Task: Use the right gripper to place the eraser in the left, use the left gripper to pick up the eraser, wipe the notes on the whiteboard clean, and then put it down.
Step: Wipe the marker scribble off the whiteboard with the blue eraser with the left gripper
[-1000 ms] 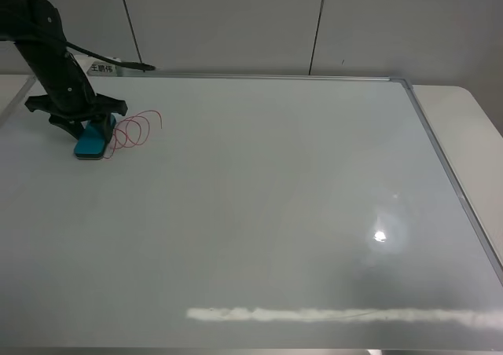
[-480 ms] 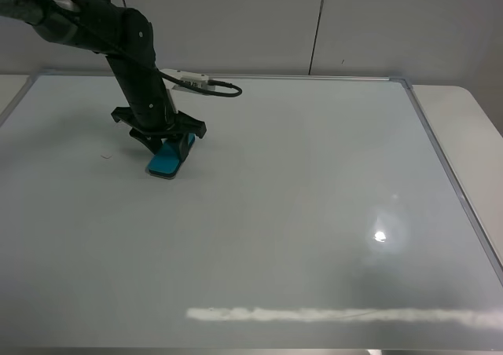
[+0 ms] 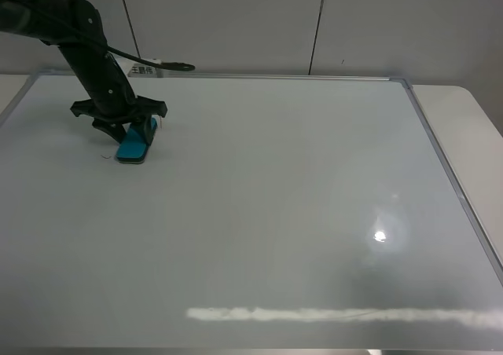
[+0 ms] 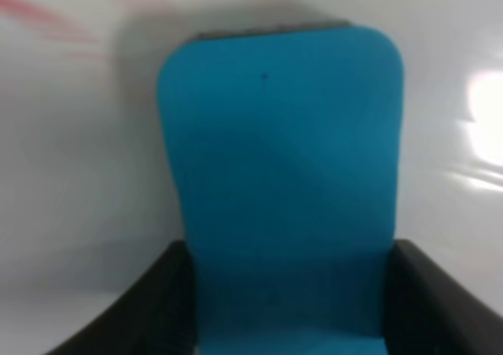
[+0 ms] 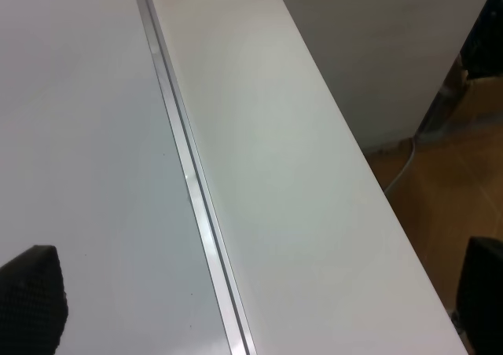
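The teal-blue eraser rests with its felt side on the whiteboard near the far left. My left gripper is shut on its upper end, and the black arm slants up to the far left. In the left wrist view the eraser fills the picture, with black fingers on both sides. Of the notes, only tiny red traces show just left and right of the eraser, and a red blur in the wrist view. My right gripper is open and empty over the board's right edge, outside the high view.
A silver frame runs along the board's right side, with a strip of white table beyond it and then the floor. Grey wall panels stand behind the board. A lamp glare reflects at the lower right.
The left gripper swept the eraser right across the red loops, then back left. The loops are only partly wiped away. The right gripper stays open.
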{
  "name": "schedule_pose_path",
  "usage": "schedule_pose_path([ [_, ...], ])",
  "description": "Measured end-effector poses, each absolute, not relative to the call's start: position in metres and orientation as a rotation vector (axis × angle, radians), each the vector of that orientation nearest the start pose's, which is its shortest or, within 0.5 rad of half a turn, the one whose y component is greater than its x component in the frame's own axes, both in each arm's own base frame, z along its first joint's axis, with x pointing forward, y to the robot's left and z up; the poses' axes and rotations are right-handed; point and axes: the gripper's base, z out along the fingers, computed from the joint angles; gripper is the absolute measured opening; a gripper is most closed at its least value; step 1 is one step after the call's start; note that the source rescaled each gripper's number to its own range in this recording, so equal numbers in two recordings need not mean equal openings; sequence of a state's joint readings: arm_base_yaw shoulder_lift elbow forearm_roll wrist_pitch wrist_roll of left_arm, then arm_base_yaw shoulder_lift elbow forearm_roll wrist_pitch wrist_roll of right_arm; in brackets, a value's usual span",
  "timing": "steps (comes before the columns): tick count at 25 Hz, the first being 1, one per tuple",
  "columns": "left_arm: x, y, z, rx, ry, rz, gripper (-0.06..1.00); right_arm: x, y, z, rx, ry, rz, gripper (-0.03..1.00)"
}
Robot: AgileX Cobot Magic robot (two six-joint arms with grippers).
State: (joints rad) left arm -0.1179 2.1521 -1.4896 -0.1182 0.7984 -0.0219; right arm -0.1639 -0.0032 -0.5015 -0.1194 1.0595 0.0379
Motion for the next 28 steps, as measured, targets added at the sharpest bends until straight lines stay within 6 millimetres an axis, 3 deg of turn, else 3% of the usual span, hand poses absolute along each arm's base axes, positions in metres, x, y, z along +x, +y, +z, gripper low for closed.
schedule_pose_path([
  [5, 0.434, 0.018, 0.14, -0.175, 2.921, -0.083, 0.02, -0.007, -0.008, 0.278, 0.211, 2.029, -0.222, 1.0],
  [8, 0.433, 0.045, 0.141, -0.257, 2.914, -0.064, 0.02, -0.007, -0.008, 0.278, 0.211, 2.029, -0.222, 1.0],
  [12, 0.431, 0.058, 0.14, -0.301, 2.91, -0.062, 0.02, -0.007, -0.008, 0.278, 0.211, 2.029, -0.222, 1.0],
  [20, 0.445, 0.043, 0.131, -0.272, 2.943, -0.1, 0.02, -0.007, -0.008, 0.278, 0.211, 2.029, -0.222, 1.0],
  [23, 0.46, 0.024, 0.131, -0.201, 2.971, -0.111, 0.02, -0.007, -0.008, 0.278, 0.211, 2.029, -0.222, 1.0],
  [28, 0.49, -0.033, 0.13, -0.004, 3.018, -0.125, 0.02, -0.007, -0.008, 0.278, 0.211, 2.029, -0.222, 1.0],
])
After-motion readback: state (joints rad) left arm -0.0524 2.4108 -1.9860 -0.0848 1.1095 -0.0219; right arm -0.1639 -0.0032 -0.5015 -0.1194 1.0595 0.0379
